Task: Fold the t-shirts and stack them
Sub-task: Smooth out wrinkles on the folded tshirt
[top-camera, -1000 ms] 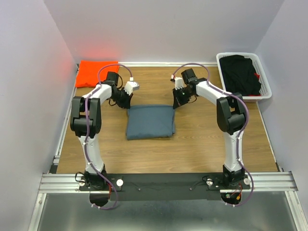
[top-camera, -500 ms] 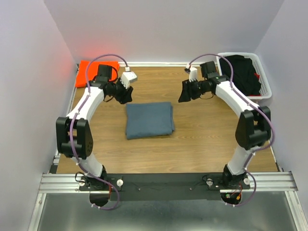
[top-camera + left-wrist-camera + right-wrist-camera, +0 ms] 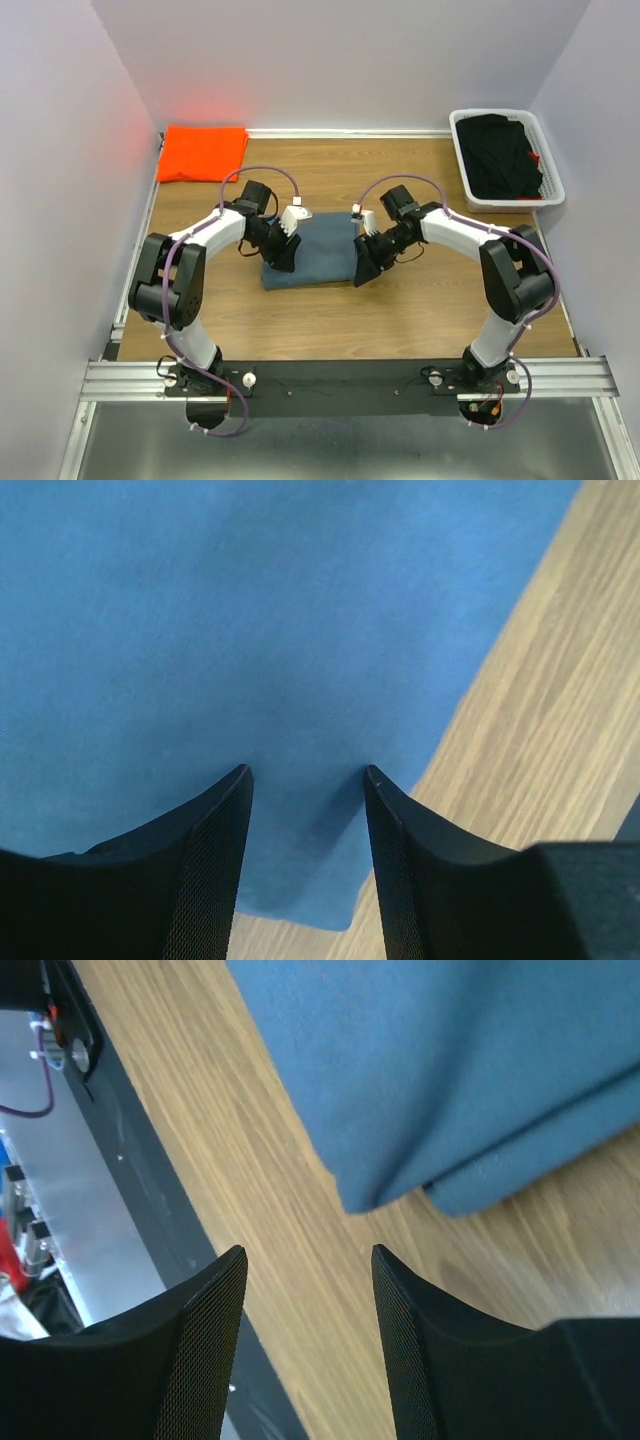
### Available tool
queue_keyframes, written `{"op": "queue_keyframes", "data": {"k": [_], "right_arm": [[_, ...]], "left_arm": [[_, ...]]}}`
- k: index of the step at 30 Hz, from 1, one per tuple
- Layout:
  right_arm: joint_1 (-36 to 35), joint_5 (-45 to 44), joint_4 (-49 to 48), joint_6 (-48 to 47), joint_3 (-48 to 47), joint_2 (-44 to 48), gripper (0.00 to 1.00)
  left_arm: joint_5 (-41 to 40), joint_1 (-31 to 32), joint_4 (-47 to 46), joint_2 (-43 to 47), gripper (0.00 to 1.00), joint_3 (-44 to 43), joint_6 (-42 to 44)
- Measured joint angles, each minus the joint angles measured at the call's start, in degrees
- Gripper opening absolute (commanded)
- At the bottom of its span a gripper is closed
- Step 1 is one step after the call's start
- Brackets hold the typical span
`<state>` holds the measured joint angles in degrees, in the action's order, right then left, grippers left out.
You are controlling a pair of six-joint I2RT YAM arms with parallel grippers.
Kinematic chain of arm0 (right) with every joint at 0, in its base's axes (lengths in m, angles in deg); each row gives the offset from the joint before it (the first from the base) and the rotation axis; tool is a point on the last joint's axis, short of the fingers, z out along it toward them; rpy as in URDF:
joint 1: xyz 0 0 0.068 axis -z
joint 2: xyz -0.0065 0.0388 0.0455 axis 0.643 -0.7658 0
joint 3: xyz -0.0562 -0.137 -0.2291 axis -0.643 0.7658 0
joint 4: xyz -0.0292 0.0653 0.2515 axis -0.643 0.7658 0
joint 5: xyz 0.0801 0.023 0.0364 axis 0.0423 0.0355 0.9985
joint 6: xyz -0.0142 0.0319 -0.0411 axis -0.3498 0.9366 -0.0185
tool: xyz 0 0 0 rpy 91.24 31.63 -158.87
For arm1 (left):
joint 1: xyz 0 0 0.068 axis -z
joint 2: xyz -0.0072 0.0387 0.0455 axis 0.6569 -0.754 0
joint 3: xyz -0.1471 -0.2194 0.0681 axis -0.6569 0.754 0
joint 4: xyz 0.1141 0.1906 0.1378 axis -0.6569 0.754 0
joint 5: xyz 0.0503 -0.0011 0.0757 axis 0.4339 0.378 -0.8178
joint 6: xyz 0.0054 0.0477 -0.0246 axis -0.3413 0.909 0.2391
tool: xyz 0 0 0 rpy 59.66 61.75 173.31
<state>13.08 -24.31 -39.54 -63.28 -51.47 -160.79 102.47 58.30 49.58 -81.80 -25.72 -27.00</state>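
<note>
The slate blue-grey t-shirt point(image 3: 320, 250) lies folded in a rectangle at the middle of the table. The bright orange t-shirt point(image 3: 203, 152) lies folded at the far left corner. My left gripper point(image 3: 283, 262) hangs open over the blue shirt's near left corner; in the left wrist view its jaws point(image 3: 307, 775) straddle blue cloth point(image 3: 250, 630) without holding it. My right gripper point(image 3: 362, 272) is open at the near right corner. In the right wrist view its jaws point(image 3: 308, 1255) hang over bare wood, with the shirt's layered corner point(image 3: 450, 1070) just ahead.
A white basket point(image 3: 460, 150) with black clothes in it stands at the far right corner. The wooden table point(image 3: 420, 300) ends at a black rail point(image 3: 340, 385) in front, and grey walls close in the left, right and back.
Both grippers were shut at the blue shirt's far edge. They opened, lifted away outward, then came down at its near corners. The shirt lies as before.
</note>
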Motion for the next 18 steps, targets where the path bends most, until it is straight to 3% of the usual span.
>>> {"op": "queue_keyframes", "data": {"k": [9, 11, 12, 13, 14, 18], "right_arm": [[-3.0, -4.2, -6.3, -0.6, 0.1, -2.8, 0.59], [-3.9, -5.6, -7.8, -0.8, 0.1, -3.8, 0.49], [-4.2, -6.2, -8.3, -0.9, 0.2, -4.1, 0.38], [-4.3, -6.7, -8.9, -1.2, 0.3, -4.4, 0.12], [-4.5, -7.0, -9.0, -1.1, 0.4, -4.5, 0.01], [-4.7, -8.3, -9.8, -2.5, 0.7, -4.0, 0.01]], "left_arm": [[-0.6, 0.0, 0.0, -3.0, 0.56, -0.6, -1.2], [-0.6, 0.0, 0.1, -3.3, 0.56, -1.0, -1.3], [-0.7, 0.0, 0.1, -3.5, 0.56, -1.2, -1.3], [-0.8, 0.0, 0.1, -3.7, 0.54, -1.4, -1.3], [-1.0, 0.0, 0.0, -3.8, 0.52, -1.5, -1.4], [-2.4, 0.0, -0.1, -4.5, 0.33, -2.0, -1.7]]}}
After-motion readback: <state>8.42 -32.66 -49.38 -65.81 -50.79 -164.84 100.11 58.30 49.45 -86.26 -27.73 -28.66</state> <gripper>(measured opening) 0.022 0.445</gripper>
